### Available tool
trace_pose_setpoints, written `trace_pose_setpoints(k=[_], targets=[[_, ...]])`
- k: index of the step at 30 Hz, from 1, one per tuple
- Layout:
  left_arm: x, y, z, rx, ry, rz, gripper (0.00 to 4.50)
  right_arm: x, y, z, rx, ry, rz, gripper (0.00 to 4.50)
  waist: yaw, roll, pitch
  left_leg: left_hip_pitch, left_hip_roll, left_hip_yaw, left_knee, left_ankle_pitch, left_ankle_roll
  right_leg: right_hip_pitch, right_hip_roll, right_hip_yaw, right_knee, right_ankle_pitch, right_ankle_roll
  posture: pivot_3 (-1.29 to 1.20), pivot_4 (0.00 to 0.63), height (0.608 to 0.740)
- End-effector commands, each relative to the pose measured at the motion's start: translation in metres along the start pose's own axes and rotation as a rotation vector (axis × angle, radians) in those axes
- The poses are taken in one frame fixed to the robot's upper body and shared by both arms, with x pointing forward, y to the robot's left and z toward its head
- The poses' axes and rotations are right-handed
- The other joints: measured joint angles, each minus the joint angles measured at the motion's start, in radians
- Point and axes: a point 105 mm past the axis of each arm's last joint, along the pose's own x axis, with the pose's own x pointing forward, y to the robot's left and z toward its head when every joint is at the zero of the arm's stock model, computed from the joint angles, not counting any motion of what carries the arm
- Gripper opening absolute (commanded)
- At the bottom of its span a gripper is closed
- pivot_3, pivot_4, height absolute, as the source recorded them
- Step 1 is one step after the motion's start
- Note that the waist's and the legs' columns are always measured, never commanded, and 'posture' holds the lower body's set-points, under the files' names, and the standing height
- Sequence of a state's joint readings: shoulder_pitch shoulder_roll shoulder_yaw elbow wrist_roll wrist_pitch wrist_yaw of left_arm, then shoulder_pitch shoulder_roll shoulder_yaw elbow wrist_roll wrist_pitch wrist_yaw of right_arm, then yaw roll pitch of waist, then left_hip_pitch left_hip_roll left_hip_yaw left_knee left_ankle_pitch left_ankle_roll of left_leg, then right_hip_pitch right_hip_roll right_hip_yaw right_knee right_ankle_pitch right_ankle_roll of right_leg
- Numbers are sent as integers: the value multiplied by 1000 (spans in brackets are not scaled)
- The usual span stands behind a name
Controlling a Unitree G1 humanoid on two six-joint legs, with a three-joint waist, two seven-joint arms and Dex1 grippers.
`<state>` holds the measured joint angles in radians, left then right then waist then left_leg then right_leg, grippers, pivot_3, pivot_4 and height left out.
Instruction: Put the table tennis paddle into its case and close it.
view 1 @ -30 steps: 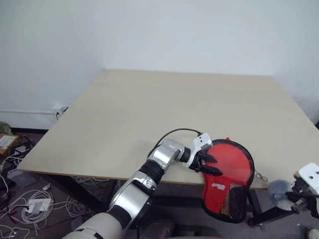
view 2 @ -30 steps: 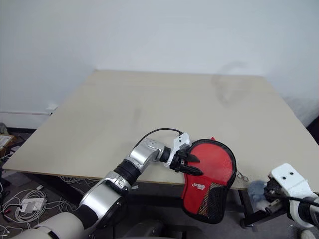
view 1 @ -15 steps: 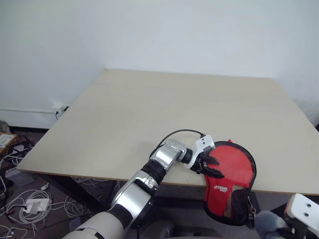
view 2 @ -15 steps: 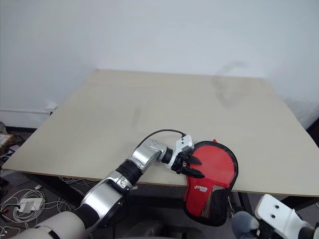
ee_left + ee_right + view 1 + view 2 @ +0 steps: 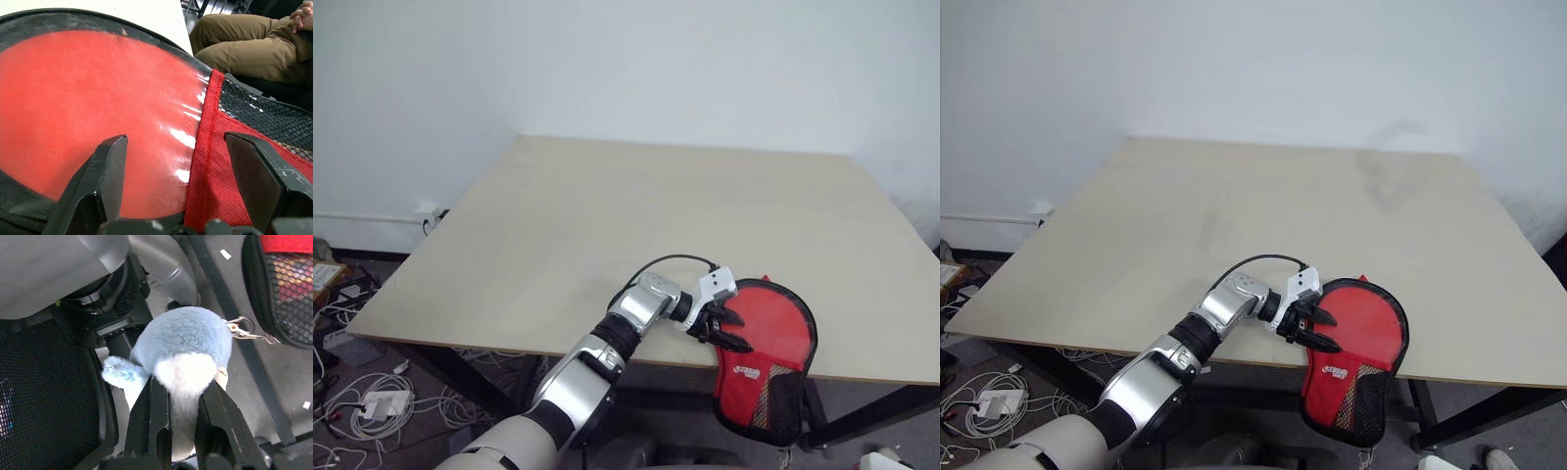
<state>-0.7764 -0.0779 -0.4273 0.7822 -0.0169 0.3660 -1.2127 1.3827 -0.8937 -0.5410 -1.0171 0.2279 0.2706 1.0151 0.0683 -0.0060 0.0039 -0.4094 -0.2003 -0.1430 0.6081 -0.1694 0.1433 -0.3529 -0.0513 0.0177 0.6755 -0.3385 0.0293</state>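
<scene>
The red case [image 5: 766, 343] with a black rim lies over the table's [image 5: 656, 215] front edge. Its mesh-pocket end hangs down past the edge. My left gripper [image 5: 720, 328] rests on the case's round face [image 5: 98, 107], fingers spread wide on either side of the red seam, so it is open. My right gripper [image 5: 185, 387] is out past the table's edge, shut on a fluffy blue-grey pompom [image 5: 186, 340]. A small metal clasp [image 5: 244, 330] joins the pompom toward the case's mesh end [image 5: 288, 284]. The table tennis paddle is hidden.
A seated person's tan trousers [image 5: 244, 44] show beyond the case. Black table legs [image 5: 234, 318] and a mesh chair seat [image 5: 44, 382] stand below my right gripper. Cables and a power strip [image 5: 372, 401] lie on the floor at the left.
My right gripper, still holding the pompom, has moved out of the lower right of the eye views. The left gripper and the case have stayed put.
</scene>
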Motion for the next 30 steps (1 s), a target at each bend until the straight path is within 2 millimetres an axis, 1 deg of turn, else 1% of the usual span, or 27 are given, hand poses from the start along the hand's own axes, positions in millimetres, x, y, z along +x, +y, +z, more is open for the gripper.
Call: trace_pose_setpoints(k=[1,2,4,6,7,9,10,13,14,15,16,17,20,21,23,25,28,30], targets=[[5,-3,-53,-151,153,-3,3354,7,-2,17,-57,-67,11,172,0,-1,0,0,0,0,0,0,0,0,0,0,0,0,0,0,0,740],[5,-3,-53,-151,153,-2,3354,8,-8,17,-55,-59,-19,172,0,-1,-1,0,0,0,0,0,0,0,-1,0,0,0,0,0,0,740],[5,-3,-54,-152,150,1,3354,10,-13,18,-37,-58,-21,172,1,-1,-1,1,0,1,0,0,0,0,-2,-2,0,0,0,0,0,740],[4,-2,-55,-159,148,3,3354,7,-20,22,-9,-79,-50,172,2,-2,-1,0,0,1,1,0,0,0,-3,-2,0,0,0,0,0,740],[4,-2,-55,-160,147,5,3354,4,-28,24,12,-86,-90,172,1,-2,-1,0,0,1,0,0,0,0,-3,-3,0,0,0,0,0,740],[3,-1,-56,-159,146,9,3354,-4,-39,27,42,-93,-142,893,1,-2,-1,0,0,2,1,0,0,0,-3,-3,0,0,0,0,0,740],[3,-1,-56,-159,145,10,3354,-9,-43,29,52,-100,-162,1161,1,-2,-1,0,0,2,1,0,0,0,-3,-2,0,0,0,0,0,740],[3,0,-56,-161,143,15,3354,-16,-48,31,74,-106,-179,2224,0,-5,-2,0,0,2,1,0,1,0,-3,-3,0,0,0,0,0,740],[3,0,-56,-161,142,16,3354,-17,-48,31,78,-103,-178,2658,0,-5,-2,0,0,2,1,0,1,0,-3,-3,0,0,0,0,0,740],[2,1,-56,-161,140,19,3354,-19,-51,30,78,-90,-193,2926,0,-5,-2,0,0,2,1,0,1,0,-4,-3,0,0,0,0,0,740],[2,1,-55,-161,138,20,3354,-21,-53,29,78,-80,-206,3341,0,-5,-2,0,0,2,1,0,1,0,-4,-3,0,0,0,0,0,740],[2,1,-55,-160,138,22,3354,-22,-56,29,76,-76,-217,3613,0,-5,-2,0,0,2,1,0,1,0,-4,-3,0,0,0,0,0,740],[1,3,-53,-157,134,28,3354,-28,-67,42,78,-154,-257,3613,0,-5,-2,0,0,2,1,-1,1,0,-4,-3,0,1,0,0,0,740],[0,4,-52,-156,132,30,3354,-30,-74,45,81,-175,-280,3613,0,-5,-2,1,0,3,1,-1,1,1,-5,-3,0,1,0,0,0,740],[0,4,-50,-153,130,33,3354,-33,-87,46,89,-185,-326,3613,0,-5,-2,2,0,5,1,-1,1,1,-8,-6,0,1,0,0,0,740],[1,5,-49,-144,128,34,3354,-36,-105,48,119,-219,-403,3613,0,-5,-2,2,0,8,1,-1,1,1,-14,-10,1,1,0,0,0,740],[1,5,-47,-136,111,39,3354,-37,-144,46,248,-274,-576,3613,-1,-5,-2,5,1,13,0,-2,3,2,-20,-13,1,2,2,0,0,740],[0,6,-45,-129,99,49,3354,-33,-160,44,312,-286,-646,3613,0,-6,-2,9,1,19,-2,-3,5,4,-25,-13,1,3,3,0,0,740]])
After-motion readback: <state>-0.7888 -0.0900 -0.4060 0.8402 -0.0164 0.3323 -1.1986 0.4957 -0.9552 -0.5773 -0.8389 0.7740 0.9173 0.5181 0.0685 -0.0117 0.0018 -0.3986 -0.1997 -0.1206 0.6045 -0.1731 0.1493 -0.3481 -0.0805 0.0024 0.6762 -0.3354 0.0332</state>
